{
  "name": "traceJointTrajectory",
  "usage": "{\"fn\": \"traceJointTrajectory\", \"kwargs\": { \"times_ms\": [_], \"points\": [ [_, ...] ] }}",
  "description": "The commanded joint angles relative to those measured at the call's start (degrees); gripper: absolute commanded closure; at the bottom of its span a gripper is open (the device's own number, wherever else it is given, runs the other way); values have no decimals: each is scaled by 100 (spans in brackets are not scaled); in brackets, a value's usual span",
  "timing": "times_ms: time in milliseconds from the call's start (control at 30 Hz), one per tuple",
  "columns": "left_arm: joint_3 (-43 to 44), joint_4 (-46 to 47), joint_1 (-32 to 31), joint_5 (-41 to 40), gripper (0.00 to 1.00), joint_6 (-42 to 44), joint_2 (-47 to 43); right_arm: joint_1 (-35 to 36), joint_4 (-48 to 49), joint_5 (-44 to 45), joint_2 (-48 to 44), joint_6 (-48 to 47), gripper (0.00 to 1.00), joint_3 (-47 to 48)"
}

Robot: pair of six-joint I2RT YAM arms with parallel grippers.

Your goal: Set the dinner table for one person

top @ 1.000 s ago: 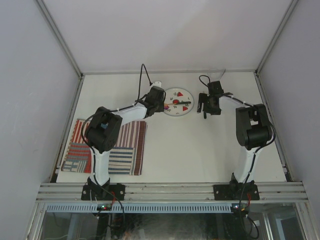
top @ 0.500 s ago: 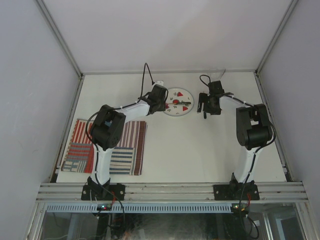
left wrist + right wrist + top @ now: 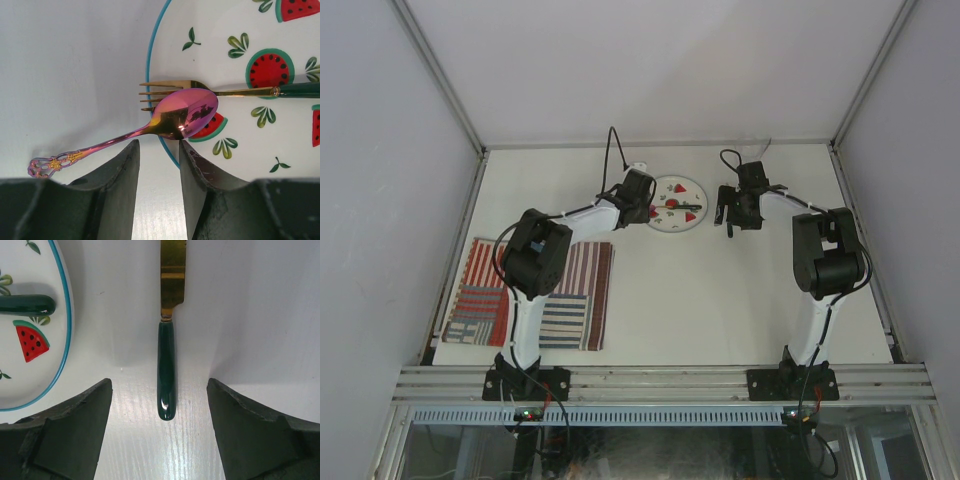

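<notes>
A watermelon-patterned plate lies at the back middle of the dinner table. On the plate rest a gold fork with a green handle and the bowl of an iridescent purple spoon, whose handle runs off the rim onto the table. My left gripper is open, its tips straddling the plate's rim just short of the spoon's neck, holding nothing. A green-handled gold knife lies on the table right of the plate. My right gripper stands wide open, the handle's end between its fingers, untouched.
A red, white and blue striped placemat lies at the near left, partly under the left arm. Aluminium rails edge the table, and grey walls close it in on three sides. The fork's green handle shows in the right wrist view.
The left arm has reached a little farther toward the plate and its jaws have narrowed slightly. The right arm has barely moved.
</notes>
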Motion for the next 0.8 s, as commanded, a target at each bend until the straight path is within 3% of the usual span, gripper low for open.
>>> {"fn": "traceJointTrajectory", "kwargs": {
  "times_ms": [0,567,667,767],
  "points": [
    [-67,187,27,-96,58,92,-250,-25,122,-77,-127,55,24,39],
    [443,-808,300,304,51,1228,-711,-26,121,-129,-110,29,24,54],
    [366,-768,483,807,51,1318,-782,-33,114,-147,-93,26,24,65],
    [614,-1065,820,1825,51,1640,-684,-33,104,-164,-91,22,24,67]
  ]
}}
